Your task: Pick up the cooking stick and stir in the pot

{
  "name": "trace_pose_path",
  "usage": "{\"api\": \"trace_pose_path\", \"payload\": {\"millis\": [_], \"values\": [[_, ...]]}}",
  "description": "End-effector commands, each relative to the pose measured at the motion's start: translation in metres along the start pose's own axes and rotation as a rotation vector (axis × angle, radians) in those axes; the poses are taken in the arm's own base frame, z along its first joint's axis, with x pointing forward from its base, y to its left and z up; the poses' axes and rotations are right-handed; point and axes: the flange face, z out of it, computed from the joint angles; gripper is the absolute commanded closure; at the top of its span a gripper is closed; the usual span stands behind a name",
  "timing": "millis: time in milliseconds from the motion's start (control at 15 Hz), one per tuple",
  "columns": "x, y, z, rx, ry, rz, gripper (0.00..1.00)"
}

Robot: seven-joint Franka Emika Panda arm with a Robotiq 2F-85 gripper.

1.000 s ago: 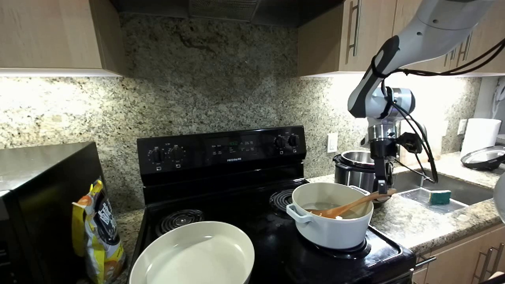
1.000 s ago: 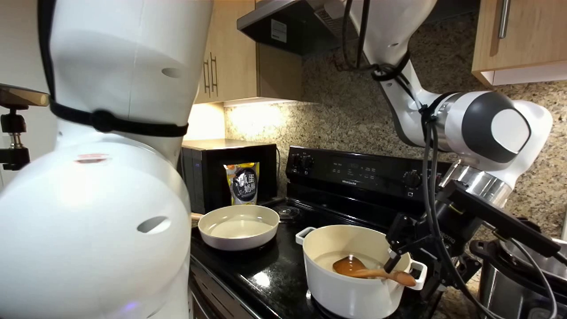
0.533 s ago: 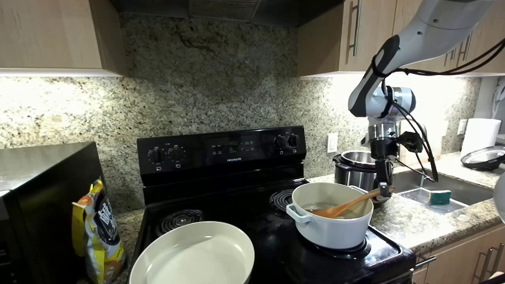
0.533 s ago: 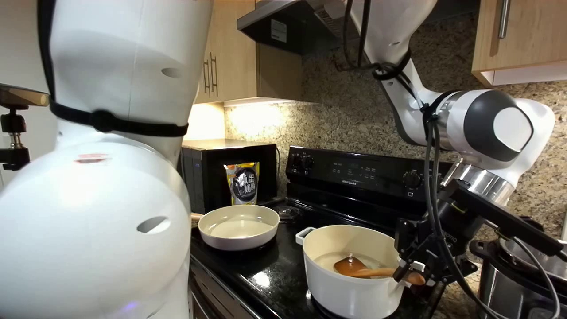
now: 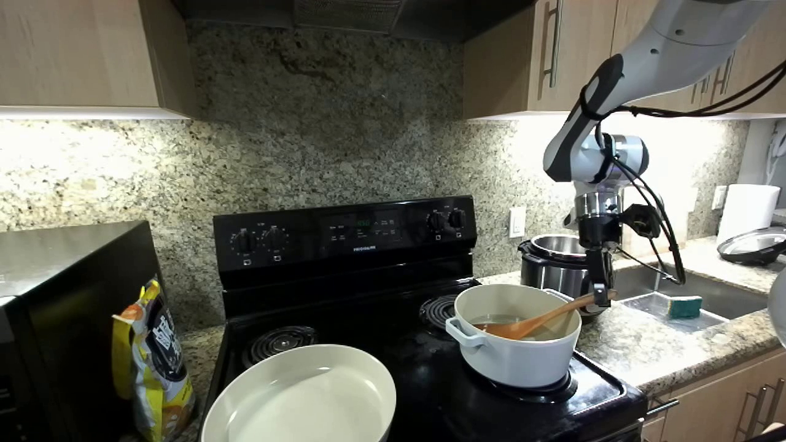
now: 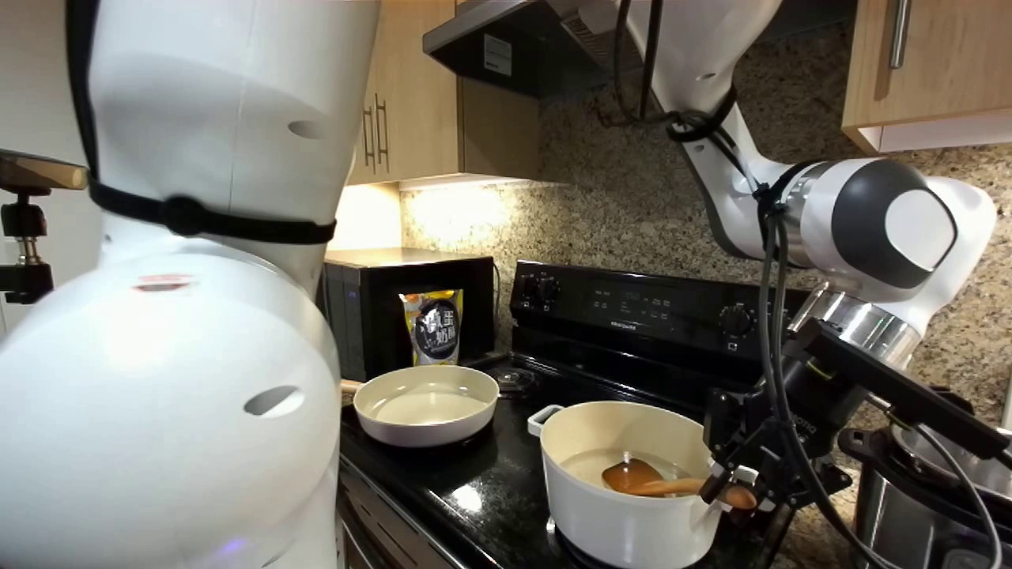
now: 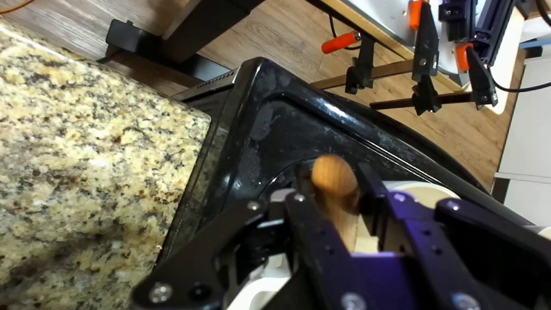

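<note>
The cooking stick [image 5: 556,312] is a light-brown wooden spoon leaning over the rim of the white pot [image 5: 516,359]. Its bowl end [image 6: 630,476] rests in clear liquid inside the pot, and its rounded handle end sticks out past the side near my arm. Around that handle, just outside the rim, my gripper [image 6: 723,488] is closed in both exterior views. From the wrist, the handle end [image 7: 333,174] shows between the two fingers of the gripper [image 7: 335,171], with a dark finger on each side. The contact on the pads is blurred.
A shallow pale pan [image 6: 427,407] sits on the black stove [image 5: 417,393], left of the pot. The shiny steel pot [image 5: 552,276] stands close behind my gripper. Beyond the granite counter [image 5: 620,350] lies a sink with a green sponge [image 5: 684,307]. A snack bag [image 5: 163,368] stands far left.
My jaws have come together around the handle. The gripper has shifted slightly outward along it, and the spoon's bowl has moved a little toward the gripper side of the pot.
</note>
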Motion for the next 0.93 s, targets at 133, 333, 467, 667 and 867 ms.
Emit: {"api": "trace_pose_path", "payload": {"millis": [133,333,467,667,867], "values": [[-0.017,-0.006,-0.013,-0.038,-0.002,0.048,0.9],[-0.021,-0.015,-0.027,-0.09,-0.031,0.102,0.9],[-0.021,-0.025,-0.035,-0.143,-0.067,0.155,0.9],[-0.011,-0.045,-0.044,-0.216,-0.139,0.254,0.9],[0.008,-0.065,-0.042,-0.255,-0.193,0.349,0.9]]}}
